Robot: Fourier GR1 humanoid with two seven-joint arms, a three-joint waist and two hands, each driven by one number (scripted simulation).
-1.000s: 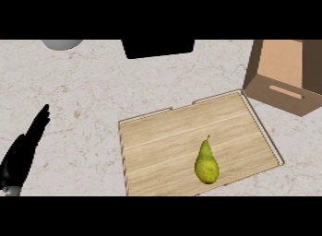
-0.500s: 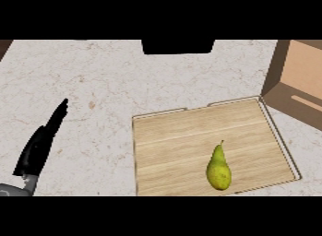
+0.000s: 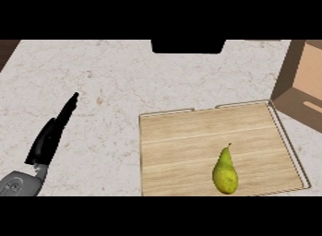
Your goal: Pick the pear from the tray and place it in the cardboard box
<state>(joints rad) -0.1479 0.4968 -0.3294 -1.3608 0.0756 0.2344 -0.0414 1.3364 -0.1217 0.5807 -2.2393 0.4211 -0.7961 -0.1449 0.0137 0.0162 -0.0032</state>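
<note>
**Pear on the tray, left hand over the counter**

A green pear (image 3: 224, 173) lies on the wooden tray (image 3: 190, 133), stem pointing away, near the middle of its front edge. The cardboard box (image 3: 312, 87) stands just beyond the tray's right corner. The left hand (image 3: 52, 134), fingers straight, hovers over the speckled counter (image 3: 109, 73), well apart from the tray.

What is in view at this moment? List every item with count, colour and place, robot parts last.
pear: one, yellow-green, lying on the tray near the middle of its lower edge, stem pointing up the view
tray: one, light wood with a thin rim, right of centre on the counter
cardboard box: one, brown, right edge, beside the tray's far right corner
counter: one, pale speckled stone
dark object: one, black, top edge
left robot hand: one, black, fingers straight, left side, on a grey forearm
</note>
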